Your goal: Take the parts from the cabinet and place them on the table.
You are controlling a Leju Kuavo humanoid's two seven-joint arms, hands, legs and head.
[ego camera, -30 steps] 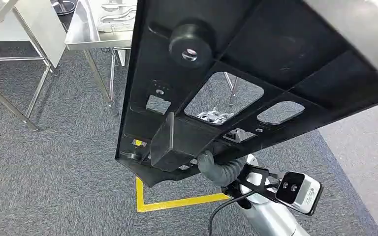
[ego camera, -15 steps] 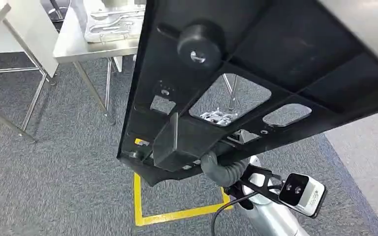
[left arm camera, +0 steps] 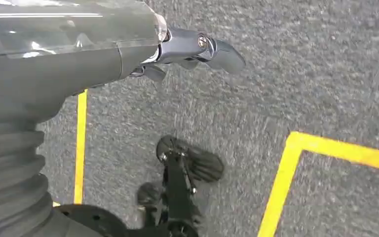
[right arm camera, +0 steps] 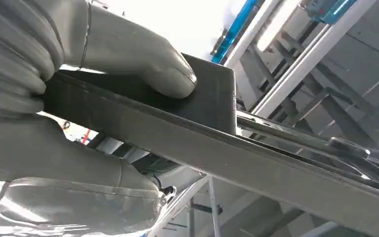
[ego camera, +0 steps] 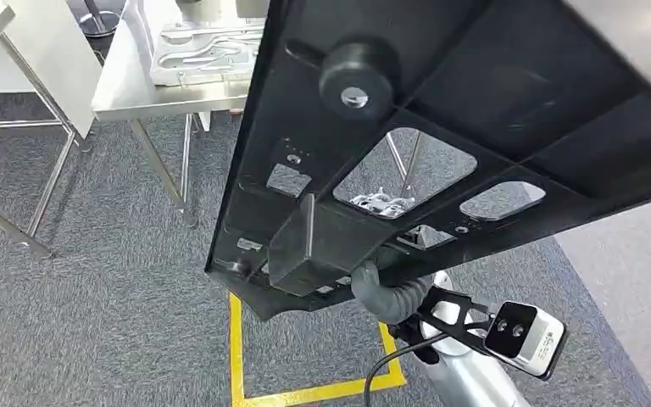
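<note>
While our right hand (right arm camera: 103,94) clamps the lower edge of the large black plastic panel with cut-out windows and a round knob (ego camera: 441,127), we judge ourselves to be in the carrying step: the part is out of the cabinet and not yet set down. In the right wrist view the thick grey thumb presses on a raised block of the panel and the other fingers close beneath its edge, so the hold looks firm. From the head view the panel is tilted and raised in front of us, hiding much of what lies ahead. Our left hand (left arm camera: 192,49) hangs over the grey carpet floor (ego camera: 93,288), holding nothing, its dark fingers loosely extended. The shiny steel table on thin legs (ego camera: 127,93) stands ahead to the left, well apart from the panel, with a pale moulded tray (ego camera: 195,51) already on it. Next, we think, comes closing on that table, levelling the panel and lowering it onto a bare stretch beside the tray, watching that its far edge does not strike the table rim.
</note>
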